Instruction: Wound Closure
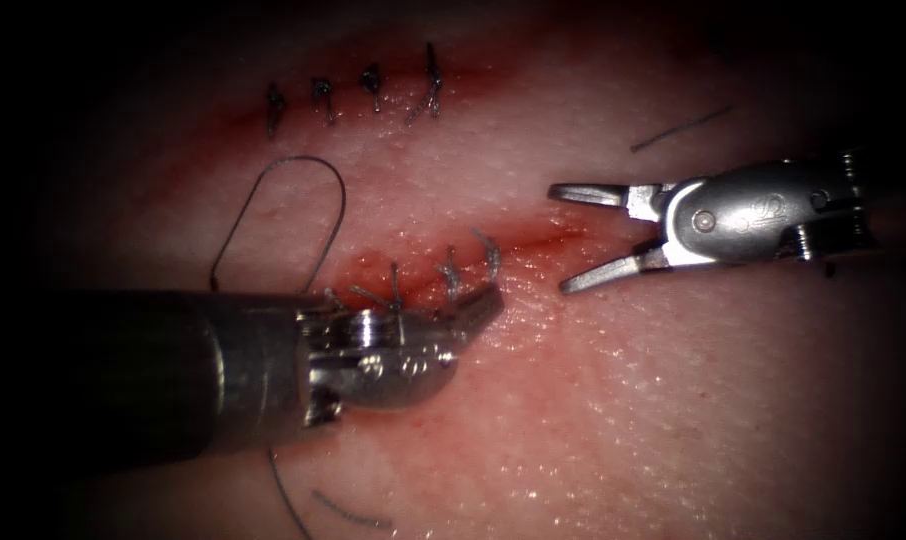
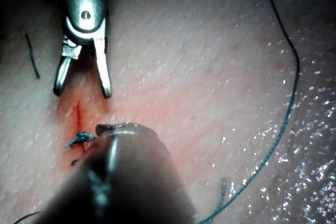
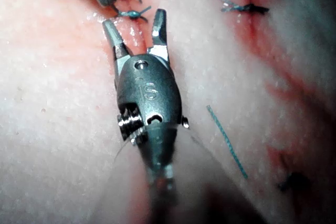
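Beside the stitched cut [image 1: 443, 262] in the tissue [image 1: 623, 400], the right tool [image 1: 558, 240] gapes wide and empty, the left tool [image 1: 488, 300] sits unreadable among knots, thread [image 1: 293, 200] looping left, needle unseen—seemingly between stitches.

Right tool [image 1: 563, 240] jaws apart, empty

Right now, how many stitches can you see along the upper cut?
4, in a row along the upper cut: the first at far left, then the second, the third, and the last at the right end. None looks hidden.
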Action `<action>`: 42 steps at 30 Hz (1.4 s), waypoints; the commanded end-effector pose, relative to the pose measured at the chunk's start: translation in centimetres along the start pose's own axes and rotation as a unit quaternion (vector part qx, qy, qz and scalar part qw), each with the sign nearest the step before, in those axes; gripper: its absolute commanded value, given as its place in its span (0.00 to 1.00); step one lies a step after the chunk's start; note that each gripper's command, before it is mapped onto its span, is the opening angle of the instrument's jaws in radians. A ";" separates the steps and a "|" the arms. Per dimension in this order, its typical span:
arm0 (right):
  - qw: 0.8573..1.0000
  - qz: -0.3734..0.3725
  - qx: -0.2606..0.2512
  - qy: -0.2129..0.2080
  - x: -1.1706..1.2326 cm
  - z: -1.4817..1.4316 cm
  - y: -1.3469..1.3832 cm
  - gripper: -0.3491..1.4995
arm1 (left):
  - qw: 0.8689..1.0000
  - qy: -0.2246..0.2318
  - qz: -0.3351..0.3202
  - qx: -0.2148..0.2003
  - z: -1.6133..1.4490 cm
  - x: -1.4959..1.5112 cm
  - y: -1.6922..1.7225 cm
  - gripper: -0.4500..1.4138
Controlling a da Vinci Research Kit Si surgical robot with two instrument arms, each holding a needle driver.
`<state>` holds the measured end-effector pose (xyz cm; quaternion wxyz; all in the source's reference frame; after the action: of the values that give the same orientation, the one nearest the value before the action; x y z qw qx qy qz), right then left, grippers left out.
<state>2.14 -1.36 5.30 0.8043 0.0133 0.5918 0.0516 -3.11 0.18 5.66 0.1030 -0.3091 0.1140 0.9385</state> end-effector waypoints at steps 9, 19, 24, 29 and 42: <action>0.997 -0.075 -0.001 0.011 -0.15 0.57 -0.27 0.69 | 1.000 0.004 0.002 0.002 0.01 0.05 0.04 0.00; 0.994 -0.100 -0.033 0.022 -0.19 0.62 -0.26 0.70 | 1.000 0.002 0.001 0.003 0.02 0.08 0.09 0.00; 0.993 -0.109 -0.043 0.027 -0.20 0.71 -0.31 0.71 | 1.000 -0.001 -0.001 0.006 0.03 0.11 0.11 0.00; 0.992 -0.113 -0.041 0.032 -0.20 0.82 -0.40 0.71 | 1.000 -0.001 0.001 0.006 0.03 0.13 0.12 0.00; 0.992 -0.118 -0.029 0.043 -0.18 0.96 -0.52 0.70 | 1.000 0.001 0.002 0.006 0.07 0.14 0.17 0.00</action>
<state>2.96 -1.82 5.67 0.7793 -0.0828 0.6206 -0.0259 -3.24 0.10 5.60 0.1030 -0.3090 0.1213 0.9377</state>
